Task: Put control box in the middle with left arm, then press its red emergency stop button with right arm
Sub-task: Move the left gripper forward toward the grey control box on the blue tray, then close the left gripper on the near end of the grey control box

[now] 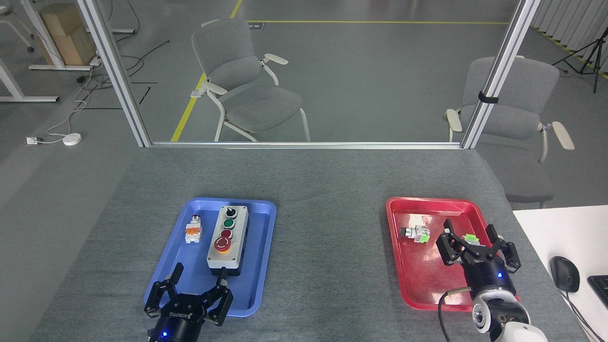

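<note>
Left end effector (198, 280) open, empty, pointing at control box (227, 240), right end effector (474, 237) open, empty

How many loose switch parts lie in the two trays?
3: one in the blue tray left of the control box, two in the red tray, one partly hidden behind the right hand.
</note>
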